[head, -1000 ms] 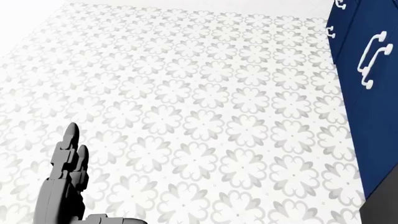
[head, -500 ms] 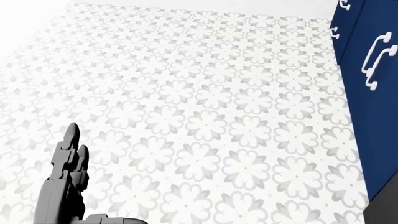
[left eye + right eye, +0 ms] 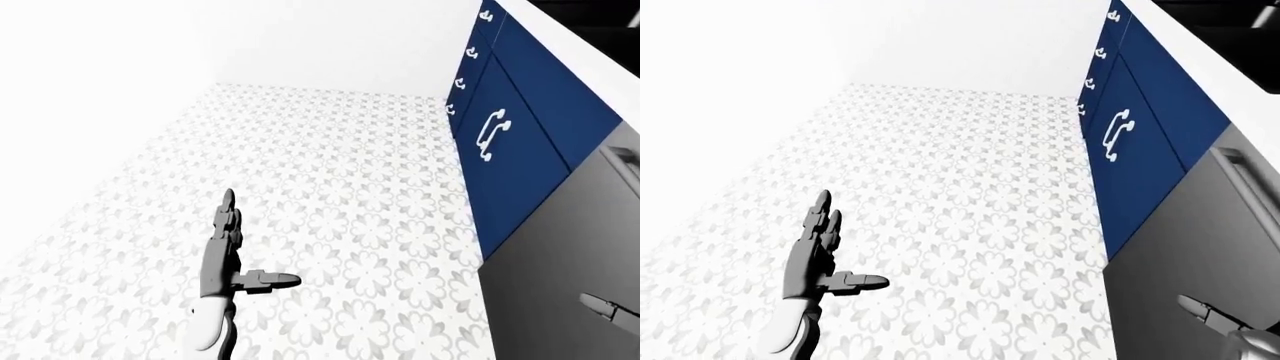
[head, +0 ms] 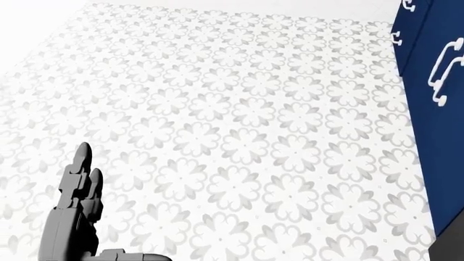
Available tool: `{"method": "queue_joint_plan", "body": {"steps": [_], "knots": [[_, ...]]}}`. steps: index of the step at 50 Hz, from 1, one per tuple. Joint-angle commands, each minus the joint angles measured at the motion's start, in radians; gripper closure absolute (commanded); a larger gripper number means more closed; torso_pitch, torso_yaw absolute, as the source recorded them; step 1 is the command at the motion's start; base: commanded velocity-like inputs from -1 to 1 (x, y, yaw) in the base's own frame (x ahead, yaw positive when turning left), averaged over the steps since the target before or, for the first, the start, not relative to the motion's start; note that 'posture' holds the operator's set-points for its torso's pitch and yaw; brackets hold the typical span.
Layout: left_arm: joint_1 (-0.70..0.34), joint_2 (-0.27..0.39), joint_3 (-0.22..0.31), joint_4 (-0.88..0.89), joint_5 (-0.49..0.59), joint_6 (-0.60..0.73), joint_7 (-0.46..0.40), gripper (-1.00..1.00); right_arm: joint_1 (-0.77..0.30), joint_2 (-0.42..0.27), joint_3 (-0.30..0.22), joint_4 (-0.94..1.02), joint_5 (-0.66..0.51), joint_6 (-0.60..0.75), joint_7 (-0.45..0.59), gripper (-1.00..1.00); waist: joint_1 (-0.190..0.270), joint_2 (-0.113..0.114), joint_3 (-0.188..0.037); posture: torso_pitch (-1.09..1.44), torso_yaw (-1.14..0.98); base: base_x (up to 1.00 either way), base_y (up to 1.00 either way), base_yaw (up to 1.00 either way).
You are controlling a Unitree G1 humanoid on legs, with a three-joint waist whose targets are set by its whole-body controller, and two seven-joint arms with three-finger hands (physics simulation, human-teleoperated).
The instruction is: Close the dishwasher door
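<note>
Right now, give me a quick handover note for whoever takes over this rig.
Left hand: open, fingers straight, empty, held over the patterned floor.
Right hand: only fingertips show at the right-eye view's lower right; state unclear.
Dishwasher: grey panel with a bar handle, right side, beside the blue cabinets. Whether its door is shut cannot be told from here.
Done: nothing visible.
Left: face the dishwasher, check the door, push it closed.
</note>
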Motion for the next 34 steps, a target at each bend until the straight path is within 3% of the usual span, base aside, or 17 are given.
{"method": "queue_joint_plan", "body": {"steps": [1, 34], "knots": [[-0.015, 0.003, 0.004, -0.041, -0.002, -0.031, 0.001, -1.00, -0.017, -0.080, -0.037, -0.075, -0.038, -0.088, -0.079, -1.00, -0.009, -0.039, -0.022, 0.00, 0.00, 0.00, 0.00, 0.00], [-0.018, 0.003, 0.006, -0.036, -0.001, -0.033, 0.001, -1.00, 0.004, -0.087, -0.077, -0.118, -0.033, -0.043, -0.088, -1.00, -0.009, -0.036, -0.021, 0.00, 0.00, 0.00, 0.00, 0.00]]}}
